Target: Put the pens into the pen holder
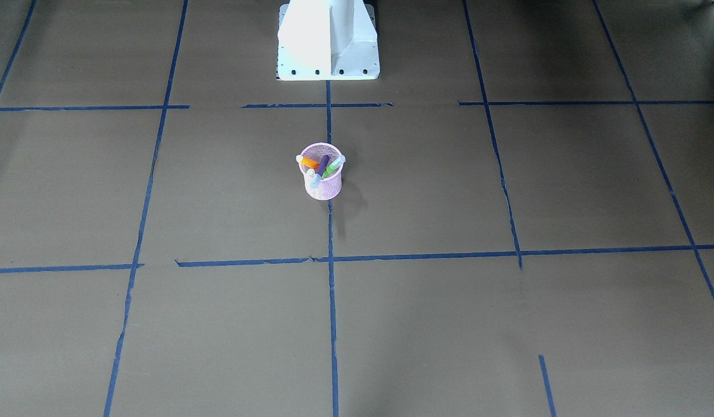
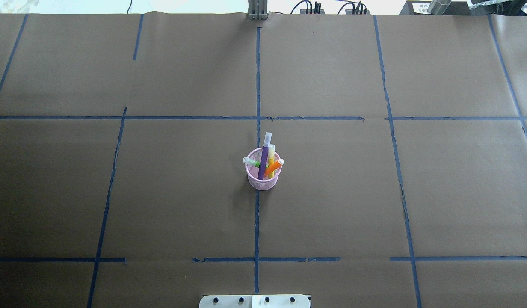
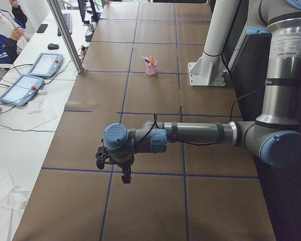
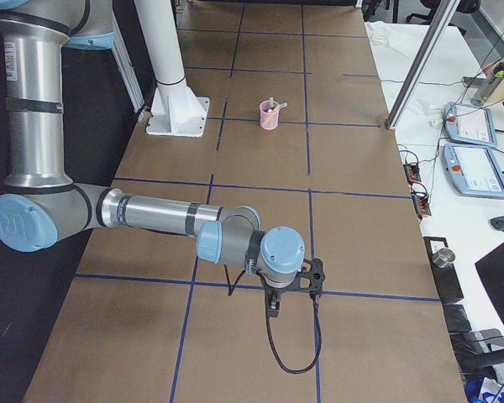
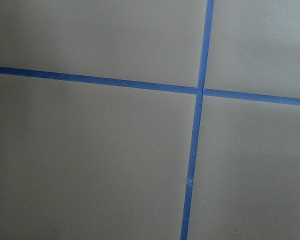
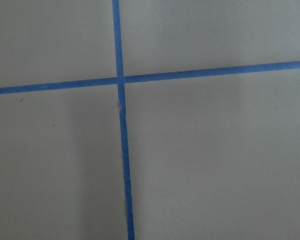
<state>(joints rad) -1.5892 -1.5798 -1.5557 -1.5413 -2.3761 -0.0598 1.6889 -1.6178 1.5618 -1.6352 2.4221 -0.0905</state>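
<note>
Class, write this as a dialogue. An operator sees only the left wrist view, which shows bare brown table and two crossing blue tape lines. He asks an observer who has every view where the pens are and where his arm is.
Operator: I see only tape. Where are the pens?
Observer: In the holder, on the table's centre line in front of the base. The purple pen, orange pen and green pen lean on its rim with their caps up.
Operator: And my arm?
Observer: The left gripper hangs above the table towards its left end, well away from the holder. I cannot tell whether its jaws are open.
</note>
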